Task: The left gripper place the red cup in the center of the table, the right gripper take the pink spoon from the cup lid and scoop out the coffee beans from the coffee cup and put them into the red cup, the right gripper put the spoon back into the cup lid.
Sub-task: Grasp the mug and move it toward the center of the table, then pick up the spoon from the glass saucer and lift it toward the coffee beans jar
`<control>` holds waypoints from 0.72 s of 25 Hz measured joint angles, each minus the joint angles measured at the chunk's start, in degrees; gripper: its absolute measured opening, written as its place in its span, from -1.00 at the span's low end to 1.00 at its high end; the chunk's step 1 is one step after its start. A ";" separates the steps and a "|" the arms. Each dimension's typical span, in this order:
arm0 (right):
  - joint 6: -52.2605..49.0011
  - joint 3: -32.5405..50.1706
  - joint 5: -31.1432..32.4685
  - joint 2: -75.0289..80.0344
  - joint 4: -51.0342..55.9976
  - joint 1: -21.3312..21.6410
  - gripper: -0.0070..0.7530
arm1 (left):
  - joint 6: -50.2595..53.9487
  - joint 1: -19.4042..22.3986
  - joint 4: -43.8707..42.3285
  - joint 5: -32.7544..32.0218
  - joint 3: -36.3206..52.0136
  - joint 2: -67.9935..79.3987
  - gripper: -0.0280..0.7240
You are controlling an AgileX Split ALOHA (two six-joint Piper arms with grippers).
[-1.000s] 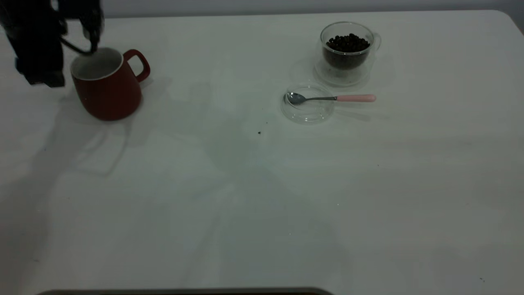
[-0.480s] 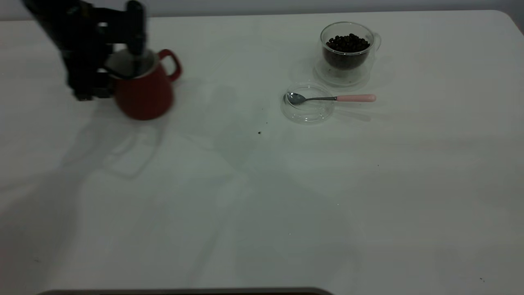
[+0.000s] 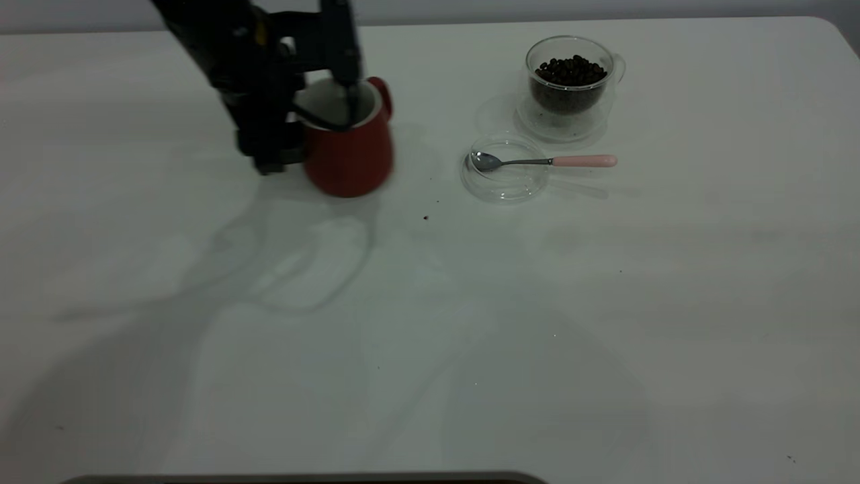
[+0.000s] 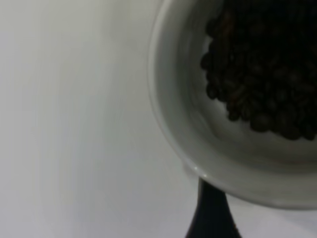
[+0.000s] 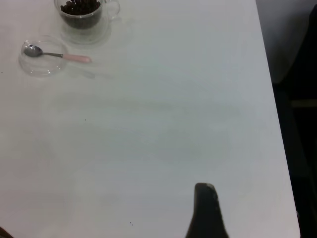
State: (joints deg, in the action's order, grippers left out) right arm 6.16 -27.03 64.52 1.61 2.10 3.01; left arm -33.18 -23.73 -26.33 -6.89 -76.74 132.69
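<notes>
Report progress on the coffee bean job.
Done: nothing fully. In hand: the left pincer pushes the red cup along, left of the lid. Left: the spoon lies across the lid, untouched; the beans sit in the glass cup; the right pincer hangs over bare table, far from both.

Dim light, grey wall (image 3: 537, 10) behind (plain); soft shadows across surface

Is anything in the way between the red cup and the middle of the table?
No. The left gripper pushes the red cup along, and the table ahead looks bare. The cup lid sits farther right.
</notes>
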 joint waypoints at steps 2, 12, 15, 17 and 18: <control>0.00 0.00 0.00 0.00 0.00 0.00 0.57 | 2.39 -1.42 0.00 1.07 0.00 0.00 0.64; 0.00 0.00 0.00 0.00 0.00 0.00 0.57 | 23.30 -0.01 0.28 -7.86 0.00 -6.83 0.64; 0.00 0.00 0.00 0.00 0.00 0.00 0.57 | 31.06 3.07 0.28 -14.27 0.00 -13.12 0.64; 0.00 0.00 0.00 0.00 0.00 0.00 0.57 | 34.47 5.35 0.34 -18.82 0.00 -17.56 0.64; 0.00 0.00 0.00 0.00 0.00 0.00 0.57 | 35.24 6.27 0.34 -21.40 0.00 -20.05 0.64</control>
State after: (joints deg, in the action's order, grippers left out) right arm 6.16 -27.03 64.52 1.61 2.10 3.01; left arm 2.06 -17.46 -25.98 -28.29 -76.74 112.64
